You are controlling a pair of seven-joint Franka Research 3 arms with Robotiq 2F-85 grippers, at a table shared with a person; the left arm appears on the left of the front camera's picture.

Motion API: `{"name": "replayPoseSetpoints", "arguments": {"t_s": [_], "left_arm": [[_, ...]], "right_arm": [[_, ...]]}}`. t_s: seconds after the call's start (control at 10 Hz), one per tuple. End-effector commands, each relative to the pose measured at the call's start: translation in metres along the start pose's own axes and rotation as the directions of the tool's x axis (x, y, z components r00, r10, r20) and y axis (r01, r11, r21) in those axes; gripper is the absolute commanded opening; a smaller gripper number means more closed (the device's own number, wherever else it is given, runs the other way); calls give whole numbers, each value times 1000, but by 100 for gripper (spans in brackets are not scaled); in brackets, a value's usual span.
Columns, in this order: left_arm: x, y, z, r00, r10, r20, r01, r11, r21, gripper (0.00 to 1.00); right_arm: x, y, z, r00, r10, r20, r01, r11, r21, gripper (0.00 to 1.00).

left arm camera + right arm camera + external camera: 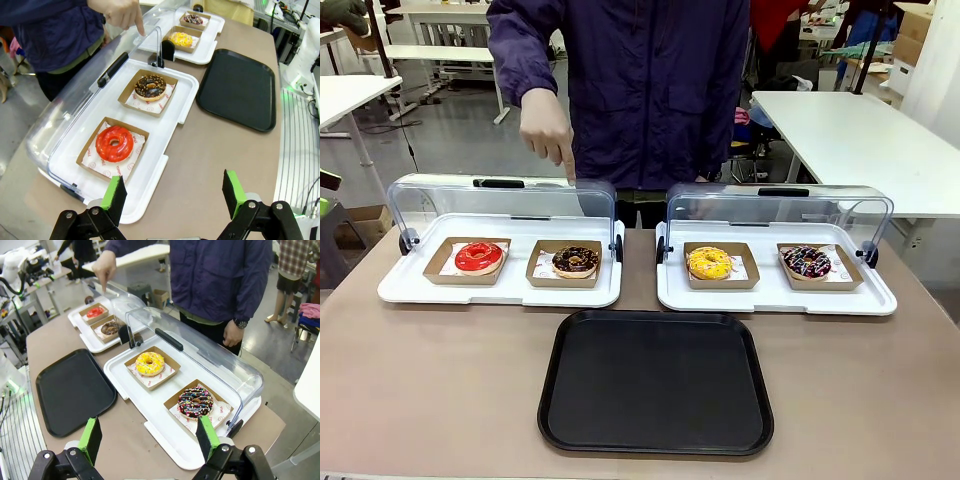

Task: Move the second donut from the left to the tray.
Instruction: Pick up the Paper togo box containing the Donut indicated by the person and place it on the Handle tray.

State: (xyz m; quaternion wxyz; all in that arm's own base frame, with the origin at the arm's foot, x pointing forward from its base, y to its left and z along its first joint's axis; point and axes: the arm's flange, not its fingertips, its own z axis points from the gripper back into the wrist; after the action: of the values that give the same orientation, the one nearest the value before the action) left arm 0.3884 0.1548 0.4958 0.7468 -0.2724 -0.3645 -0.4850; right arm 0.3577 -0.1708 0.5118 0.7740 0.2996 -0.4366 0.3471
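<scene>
The left gripper (pixel 174 194) is spread wide and empty, and ahead of it, beyond the red-glazed donut (pixel 114 143), lies the chocolate-glazed ring donut with tan crumbs (pixel 150 87), probably light, soft and sticky, so better grasp its stiffer shallow brown cardboard holder (pixel 127 93) by the rim.

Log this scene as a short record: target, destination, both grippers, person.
target: chocolate-glazed ring donut with tan crumbs, in brown cardboard holder on left white plastic tray, clear lid open
destination: large flat black plastic tray, on the table nearer the robot
left gripper: open, holding nothing
right gripper: open, holding nothing
person's hand: index finger pointing down above the target
</scene>
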Motion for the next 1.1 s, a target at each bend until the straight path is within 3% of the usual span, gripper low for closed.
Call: {"name": "replayPoseSetpoints", "arguments": {"t_s": [0.0,1.0], "left_arm": [[0,1,3,1000,-18,18,18,1000,-7,100],[0,1,3,1000,-18,18,18,1000,-7,100]], "right_arm": [[2,-3,-1,999,26,28,-26,1000,0,100],[2,-3,-1,999,26,28,-26,1000,0,100]]}}
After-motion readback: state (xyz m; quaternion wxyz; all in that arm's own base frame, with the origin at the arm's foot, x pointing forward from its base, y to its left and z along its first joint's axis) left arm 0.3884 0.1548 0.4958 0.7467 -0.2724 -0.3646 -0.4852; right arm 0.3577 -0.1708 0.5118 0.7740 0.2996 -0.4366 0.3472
